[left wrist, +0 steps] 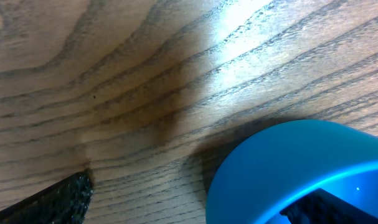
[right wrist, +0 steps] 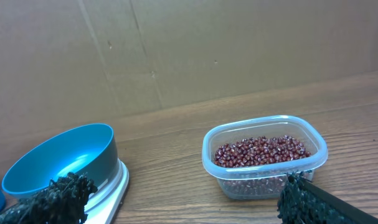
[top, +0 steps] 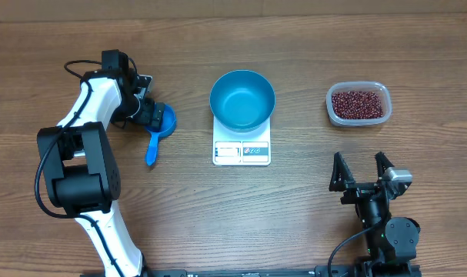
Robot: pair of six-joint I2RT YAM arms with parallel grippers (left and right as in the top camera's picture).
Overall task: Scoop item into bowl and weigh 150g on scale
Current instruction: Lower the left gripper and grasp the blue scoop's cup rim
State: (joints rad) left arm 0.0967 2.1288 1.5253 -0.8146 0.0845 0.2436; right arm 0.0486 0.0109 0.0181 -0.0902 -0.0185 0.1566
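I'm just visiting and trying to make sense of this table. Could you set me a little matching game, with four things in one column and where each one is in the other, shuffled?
Things:
1. bowl
2. beans
3. scoop
4. scale

Places:
A. inside the clear tub
B. flat on the table, carrying the bowl
C. on top of the scale, empty
D. lying on the table, left of the scale

Pairs: 1-C; 2-A; 3-D; 4-B.
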